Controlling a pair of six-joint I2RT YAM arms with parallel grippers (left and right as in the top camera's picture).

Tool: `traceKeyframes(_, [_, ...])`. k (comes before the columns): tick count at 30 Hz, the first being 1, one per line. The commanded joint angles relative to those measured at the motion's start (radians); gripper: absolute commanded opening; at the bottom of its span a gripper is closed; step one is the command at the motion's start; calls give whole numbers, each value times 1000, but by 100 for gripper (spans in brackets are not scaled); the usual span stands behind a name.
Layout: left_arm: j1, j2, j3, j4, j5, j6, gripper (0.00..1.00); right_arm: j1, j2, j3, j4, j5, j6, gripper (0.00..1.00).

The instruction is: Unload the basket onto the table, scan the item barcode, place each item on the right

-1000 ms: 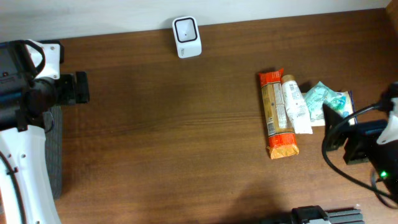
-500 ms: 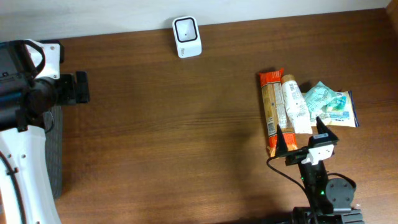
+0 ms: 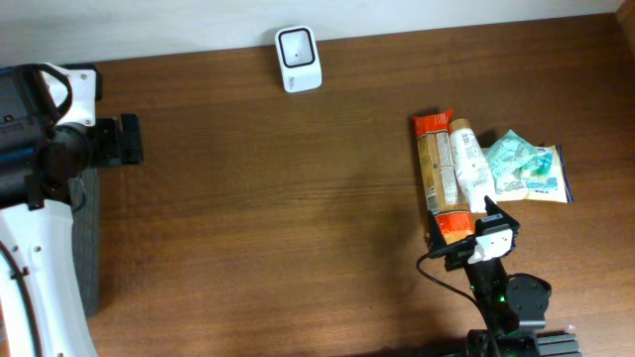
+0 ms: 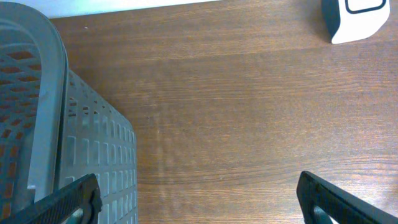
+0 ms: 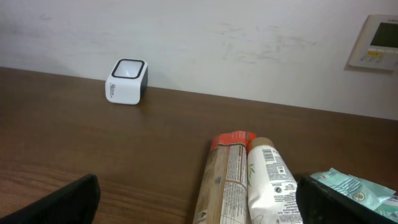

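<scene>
Four items lie side by side at the right of the table. They are a long packet with orange ends (image 3: 435, 178) (image 5: 225, 180), a white tube (image 3: 470, 167) (image 5: 271, 183) with a barcode near its far end, a teal packet (image 3: 532, 169) (image 5: 360, 190), and a blue-and-white packet. The white scanner (image 3: 298, 59) (image 5: 127, 81) (image 4: 354, 18) stands at the back edge. My right gripper (image 3: 464, 224) (image 5: 202, 205) is open at the near end of the orange packet and the tube, both between its fingers, untouched. My left gripper (image 3: 132, 141) (image 4: 199, 205) is open and empty, far left.
A grey perforated basket (image 4: 37, 124) (image 3: 89, 238) sits at the left edge, under the left gripper's left finger. A white wall panel (image 5: 379, 40) hangs behind the table on the right. Bare wood lies between the scanner and the items.
My right arm has swung in from the far right to the near end of the orange packet. The left arm has not moved.
</scene>
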Motion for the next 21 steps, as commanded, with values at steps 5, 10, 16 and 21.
traceKeyframes(5, [3, -10, 2, 2, 8, 13, 99, -6, -5, -8, -1, -16, 0, 99])
traceKeyframes(10, [-4, -10, 1, 2, 8, 13, 99, -6, -5, -8, -1, -16, -1, 99])
traceKeyframes(16, [-147, -90, -14, -25, -203, 39, 99, -6, -5, -8, -1, -16, -1, 99])
traceKeyframes(21, [-179, -247, -271, 8, -212, 38, 99, -6, -5, -8, -1, -16, 0, 99])
